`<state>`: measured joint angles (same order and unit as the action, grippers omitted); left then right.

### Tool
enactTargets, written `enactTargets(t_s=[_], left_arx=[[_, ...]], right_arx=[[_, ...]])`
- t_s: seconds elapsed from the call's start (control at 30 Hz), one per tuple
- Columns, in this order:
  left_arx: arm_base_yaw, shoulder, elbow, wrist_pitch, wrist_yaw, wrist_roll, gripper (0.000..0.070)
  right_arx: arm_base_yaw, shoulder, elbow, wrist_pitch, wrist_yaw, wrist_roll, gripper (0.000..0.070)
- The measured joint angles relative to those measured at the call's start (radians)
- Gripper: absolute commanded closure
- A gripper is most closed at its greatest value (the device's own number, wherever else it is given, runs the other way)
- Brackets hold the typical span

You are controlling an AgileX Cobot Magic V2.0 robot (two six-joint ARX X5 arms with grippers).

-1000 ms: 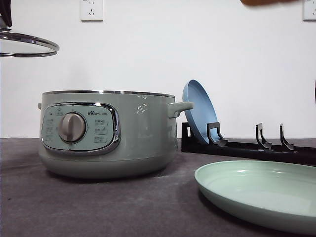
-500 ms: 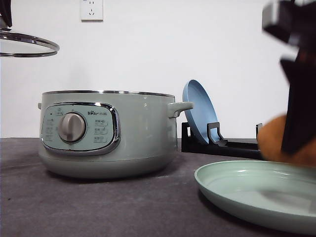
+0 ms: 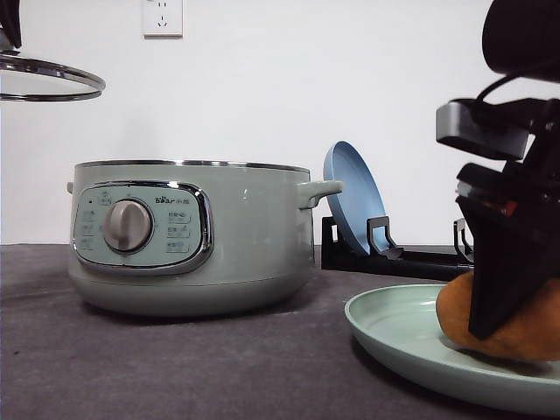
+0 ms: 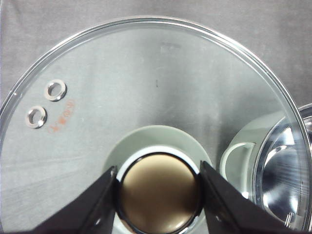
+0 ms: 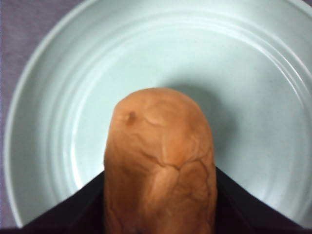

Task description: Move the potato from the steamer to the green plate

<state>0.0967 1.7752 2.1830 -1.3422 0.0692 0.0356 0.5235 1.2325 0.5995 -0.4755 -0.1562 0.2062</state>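
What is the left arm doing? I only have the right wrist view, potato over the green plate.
Observer: The left gripper is shut on the lid knob, holding the glass lid up in the air.
Operator: Is the lid clear of the pot?
Observer: In the front view the lid hangs high, above and left of the open steamer.
Operator: Has my potato touched down?
Observer: From the front, the potato looks to rest on the green plate, with the right gripper clamped on it.
Operator: Anything behind the plate?
Observer: A black rack holding a blue plate on edge.
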Motion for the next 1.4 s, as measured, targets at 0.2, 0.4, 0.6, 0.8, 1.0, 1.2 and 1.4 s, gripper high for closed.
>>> enactTargets(t_s=[0.2,0.4,0.6,0.8,1.0,1.2,1.4], left_arx=[[0.000,0.000,0.000,0.000,0.000,0.000,0.0700],[0.000,0.000,0.000,0.000,0.000,0.000,0.0700],[0.000,0.000,0.000,0.000,0.000,0.000,0.0700],[0.000,0.000,0.000,0.000,0.000,0.000,0.0700],[0.000,0.000,0.000,-0.002,0.000,0.000,0.0700],[-0.006,0.000,0.000,-0.009,0.000,0.000,0.0700],[-0.025,0.000,0.000,-0.012,0.000,-0.007,0.0700]], right_arx=[[-0.002,0.012,0.000,0.003,0.000,0.000,0.0526],[-0.002,0.010,0.002,0.002,0.009,0.000,0.0061],[-0.002,-0.067,0.080,-0.072,0.018,0.000,0.0034],[-0.001,-0.226,0.274,-0.301,0.018,0.001,0.0034],[-0.001,-0.375,0.485,-0.538,0.020,0.011,0.0000],[-0.001,-0.490,0.629,-0.629,0.023,0.028,0.0000],[-0.001,-0.581,0.657,-0.635,0.025,0.040,0.0000]])
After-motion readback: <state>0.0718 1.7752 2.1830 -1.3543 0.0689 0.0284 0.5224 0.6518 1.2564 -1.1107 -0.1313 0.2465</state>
